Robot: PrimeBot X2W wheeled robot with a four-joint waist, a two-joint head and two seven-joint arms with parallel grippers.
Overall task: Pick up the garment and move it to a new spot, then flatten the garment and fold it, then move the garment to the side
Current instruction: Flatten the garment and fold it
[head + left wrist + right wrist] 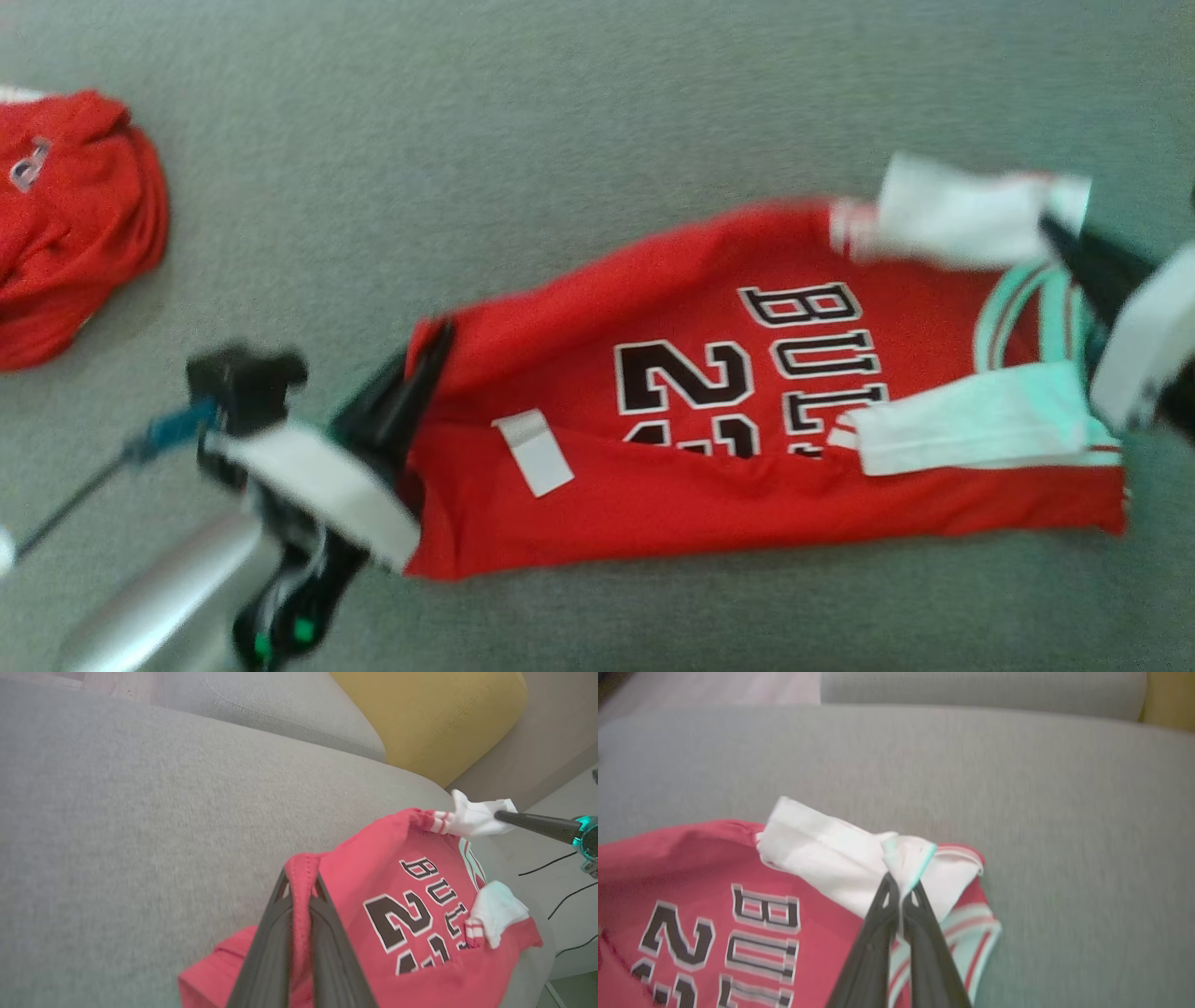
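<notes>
The garment (709, 411) is a red jersey with white sleeves and black lettering, lying sideways on a grey sofa cushion. My left gripper (425, 359) is shut on the red hem corner at its left end; the left wrist view shows red cloth (301, 877) bunched between the dark fingers (268, 933). My right gripper (1060, 233) is shut on the white sleeve at the jersey's upper right; in the right wrist view the white cloth (906, 856) is pinched at the fingertips (885, 896). The garment (714, 882) sags between the two grips.
A second red garment (75, 224) lies crumpled at the far left of the grey cushion (560, 121). A yellow pillow (434, 714) and the sofa back (280, 709) stand behind. Cables (551, 863) trail on the pale floor beyond the cushion's edge.
</notes>
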